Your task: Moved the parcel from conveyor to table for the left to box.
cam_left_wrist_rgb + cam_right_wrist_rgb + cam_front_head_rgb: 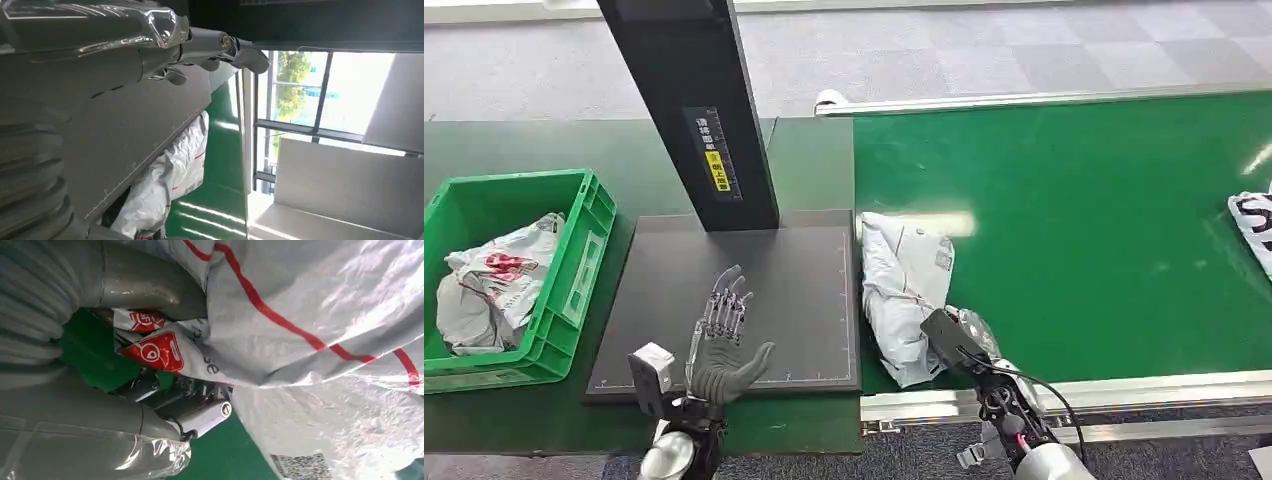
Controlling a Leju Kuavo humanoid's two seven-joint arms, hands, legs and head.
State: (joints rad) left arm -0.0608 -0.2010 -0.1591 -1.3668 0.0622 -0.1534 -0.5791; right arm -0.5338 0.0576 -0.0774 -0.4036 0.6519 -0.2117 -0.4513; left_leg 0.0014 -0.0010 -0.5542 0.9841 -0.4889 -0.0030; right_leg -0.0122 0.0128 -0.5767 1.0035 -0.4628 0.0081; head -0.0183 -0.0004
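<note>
Fingers [150, 290] of the right hand [959, 335] grip the near end of the crumpled grey plastic parcel [904, 290], which lies on the green conveyor belt [1074, 220], just right of the dark flat table [794, 300]. Over that table, the left hand [722, 345] hovers with fingers spread, holding nothing. Further left, a green plastic crate [574, 270] holds another bagged parcel [489, 285].

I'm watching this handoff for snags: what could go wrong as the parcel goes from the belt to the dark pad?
The right hand grips only the near end of the limp grey parcel, so the bag could sag, drag on the green conveyor or slip free. The left hand hovers open over the dark pad, where the parcel might land on it.
</note>
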